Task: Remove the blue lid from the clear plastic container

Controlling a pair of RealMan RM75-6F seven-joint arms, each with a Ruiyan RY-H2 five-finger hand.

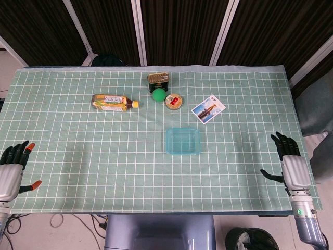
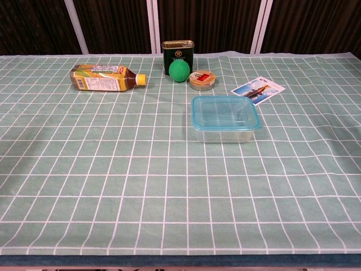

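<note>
Blue lid (image 2: 225,112) seated on clear plastic container (image 2: 224,134) mid-table, left hand (image 1: 12,165) and right hand (image 1: 287,161) at table edges — fingers spread, holding nothing

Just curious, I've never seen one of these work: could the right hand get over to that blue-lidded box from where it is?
Probably yes. The right hand rests open at the table edge, and only bare cloth lies between it and the container.

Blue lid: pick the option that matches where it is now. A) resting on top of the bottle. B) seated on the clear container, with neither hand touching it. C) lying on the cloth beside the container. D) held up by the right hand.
B: the blue lid sits on the clear container, while the left hand and right hand rest at the table's edges, far from it.
</note>
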